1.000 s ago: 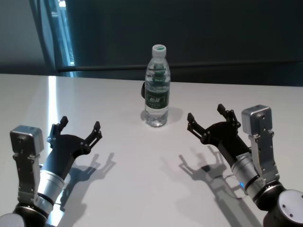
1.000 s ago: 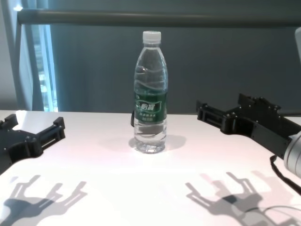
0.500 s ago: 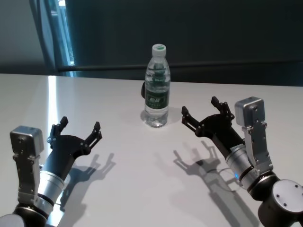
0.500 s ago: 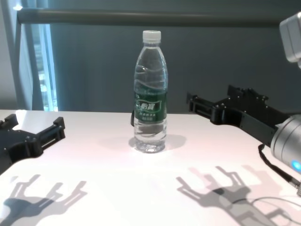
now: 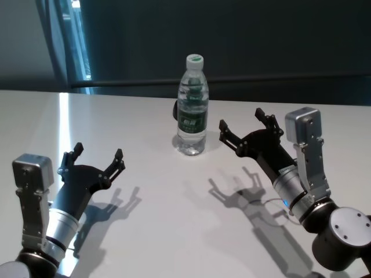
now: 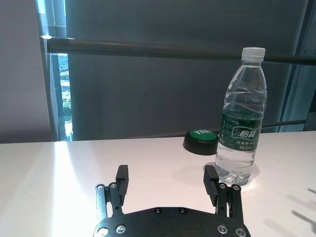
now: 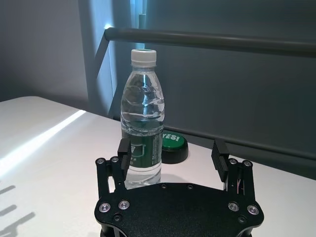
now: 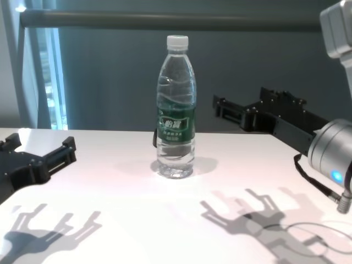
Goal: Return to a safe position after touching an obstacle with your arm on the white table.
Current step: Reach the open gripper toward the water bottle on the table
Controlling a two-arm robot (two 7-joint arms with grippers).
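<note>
The water bottle (image 5: 192, 107) stands upright at the centre of the head view, white cap on, on the white table (image 5: 162, 226). Right of centre the right tool (image 5: 246, 131) hangs above the table with its fingers spread apart and nothing between them, pointing toward the bottle's right side; near it, but a gap shows in the chest view, so no contact yet by my reading. Lower left, the left tool (image 5: 95, 160) sits well apart from the bottle, fingers likewise open and empty, idle. Behind the bottle lies a black puck with a green top (image 6: 201, 141). The risk here: a tall, light bottle tips easily, so a push too firm or too high could topple it, perhaps onto the puck, and any sideways sweep on the retreat could clip it again.
</note>
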